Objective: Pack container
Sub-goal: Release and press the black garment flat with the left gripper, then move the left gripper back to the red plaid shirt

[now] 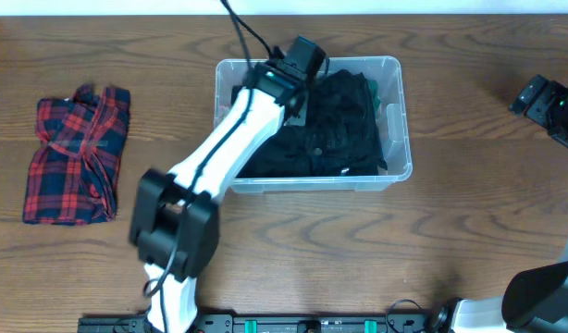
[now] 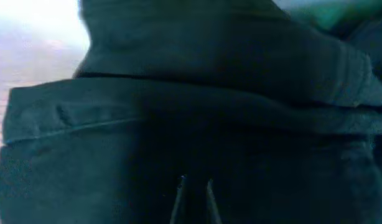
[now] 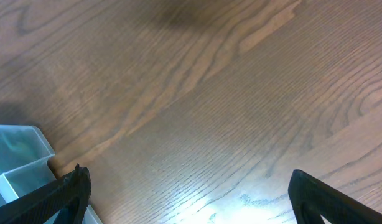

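Container (image 1: 312, 182) dead centre of the wooden table (image 1: 469, 240) from overhead, clear plastic, long side facing the arms, and a heap of black clothing (image 1: 344, 134) fills nearly all of its floor. A sliver of something green (image 1: 384, 100) shows against the right-hand wall inside. The left arm slants up from the near edge and dips over the container's left half, and the left gripper (image 1: 298, 104) points down into the dark cloth, mostly hidden under its own wrist. Far left, well apart from the container, a folded red and navy plaid shirt (image 1: 78, 153) lies flat on the wood. The right gripper (image 1: 548, 102) sits out at the right edge of the table, clear of the container. On to the left wrist: black clothing (image 2: 209, 112) right up against the lens, a stitched seam running across it, and the left gripper (image 2: 194, 196) shows only as two thin pale edges at the bottom. Its jaws are nearly shut, but it is too dark there to tell whether they hold any cloth. Now the right wrist: bare table (image 3: 209, 93) below, and the right gripper (image 3: 191, 199) has its jaws spread wide, one black fingertip (image 3: 69, 190) low at each side of the view, nothing between them.
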Available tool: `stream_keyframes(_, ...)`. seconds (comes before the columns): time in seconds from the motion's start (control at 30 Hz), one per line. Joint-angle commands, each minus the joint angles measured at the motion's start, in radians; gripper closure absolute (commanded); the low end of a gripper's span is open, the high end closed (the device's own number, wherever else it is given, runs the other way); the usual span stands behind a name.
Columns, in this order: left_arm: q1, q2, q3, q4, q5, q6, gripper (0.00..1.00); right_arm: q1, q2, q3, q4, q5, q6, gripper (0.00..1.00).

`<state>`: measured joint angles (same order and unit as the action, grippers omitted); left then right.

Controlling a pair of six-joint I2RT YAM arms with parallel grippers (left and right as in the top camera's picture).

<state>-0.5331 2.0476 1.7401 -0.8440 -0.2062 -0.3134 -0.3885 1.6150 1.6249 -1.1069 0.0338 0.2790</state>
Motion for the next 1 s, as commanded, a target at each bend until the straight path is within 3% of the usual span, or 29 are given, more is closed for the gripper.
stream_keyframes(0.0, -0.005, 0.051, 0.011, 0.002, 0.084, 0.006, 0.87, -0.004, 0.003, -0.002, -0.001, 0.003, 0.013, 0.01)
stream_keyframes(0.27, -0.014, 0.108, 0.012, 0.006, 0.091, 0.006, 0.87, -0.004, 0.003, -0.002, -0.001, 0.003, 0.013, 0.01)
stream_keyframes(0.5, -0.013, -0.047, 0.028, -0.015, 0.090, 0.007, 0.84, -0.004, 0.003, -0.002, -0.001, 0.003, 0.012, 0.01)
stream_keyframes(0.63, 0.019, -0.206, 0.028, -0.027, 0.084, 0.006, 0.52, -0.004, 0.003, -0.002, -0.001, 0.003, 0.013, 0.01)
stream_keyframes(0.83, 0.180, -0.415, 0.027, -0.130, 0.085, -0.002, 0.20, -0.004, 0.003, -0.002, -0.001, 0.003, 0.013, 0.01)
stream_keyframes(0.97, 0.379, -0.490, 0.027, -0.221, 0.195, -0.025, 0.12, -0.004, 0.003, -0.002, -0.001, 0.003, 0.013, 0.01)
